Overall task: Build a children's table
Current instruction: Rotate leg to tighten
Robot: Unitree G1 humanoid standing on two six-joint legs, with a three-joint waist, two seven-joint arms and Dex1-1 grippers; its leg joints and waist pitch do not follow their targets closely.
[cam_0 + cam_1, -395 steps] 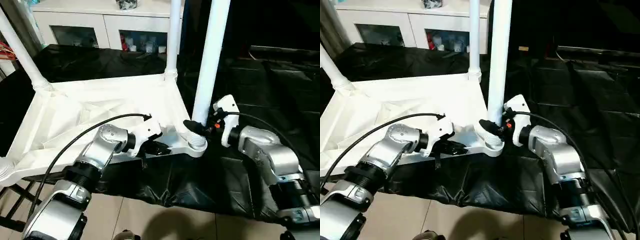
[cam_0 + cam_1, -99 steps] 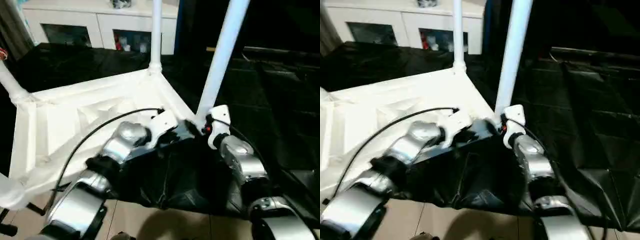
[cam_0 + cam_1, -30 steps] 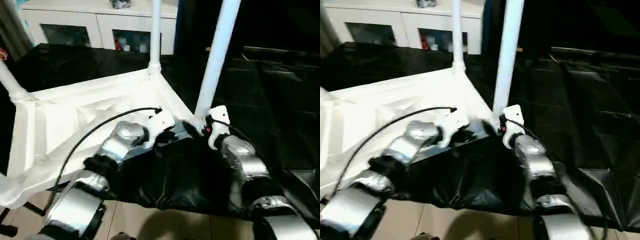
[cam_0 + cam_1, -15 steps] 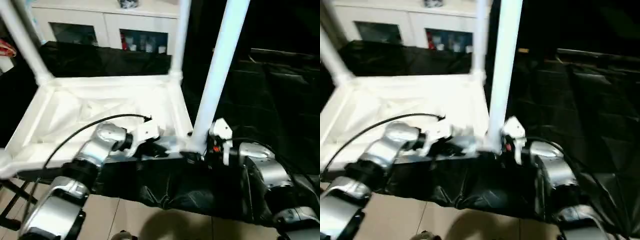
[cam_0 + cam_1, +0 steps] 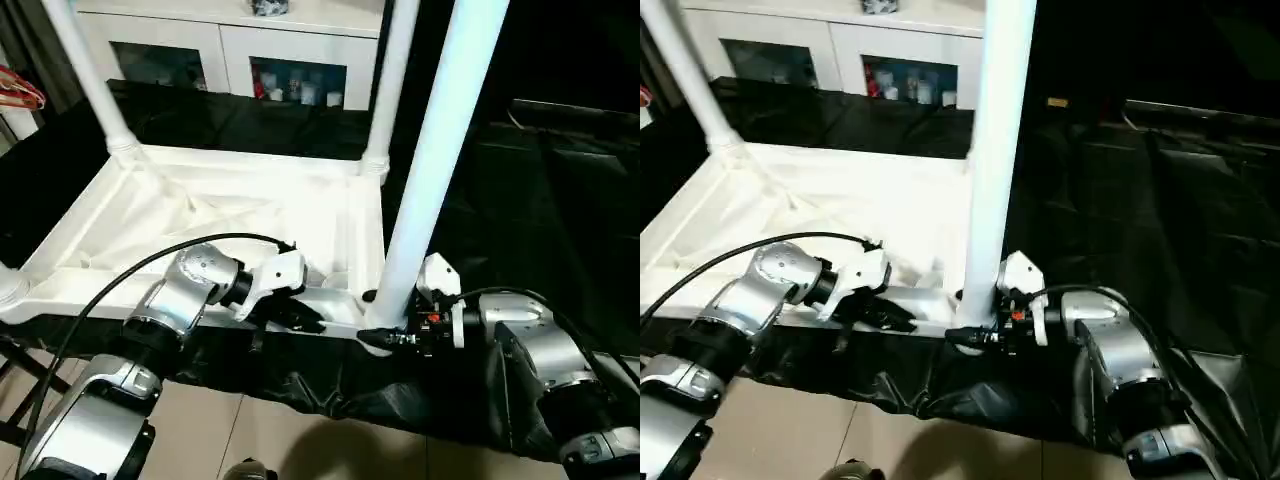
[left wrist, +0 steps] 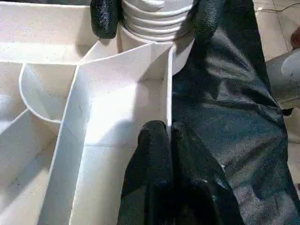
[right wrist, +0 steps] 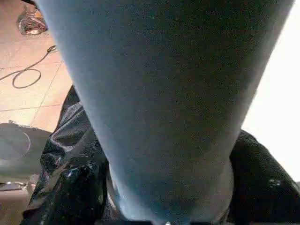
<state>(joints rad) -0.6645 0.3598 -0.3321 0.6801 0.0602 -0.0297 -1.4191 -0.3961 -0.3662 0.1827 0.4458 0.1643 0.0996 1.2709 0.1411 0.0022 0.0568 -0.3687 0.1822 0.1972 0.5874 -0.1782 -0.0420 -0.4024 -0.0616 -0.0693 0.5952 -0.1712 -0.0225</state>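
Holding the small all-white plastic children's table (image 5: 215,225) upside down on the big folding table draped in black sheeting (image 5: 520,215), we keep its ribbed underside facing up so the long tapered legs can stand in the rounded corner sockets. Our left gripper (image 6: 168,136) has its two black fingers pinched together on the thin white edge wall of the tabletop, just beside the nearest corner socket, which we judge steadies the top while the other arm works. Our right gripper (image 5: 975,335) sits at the foot of the nearest white tube leg (image 5: 430,165), one black finger on each side of the ribbed collar where that leg enters the socket; the fingers (image 6: 105,16) bracket the collar, but we cannot tell whether they press on it or merely stand around it. Two more legs rise from the far corners, toward the white cabinet with glass doors (image 5: 235,60) behind the nearest leg. Compared with a second ago, the tabletop has turned a little clockwise, so it now lies squarer to us; the cabinet and floor stay nearly in place. Our right forearm reaches the nearest leg from the right side, much as before, and the left pinch is unchanged.
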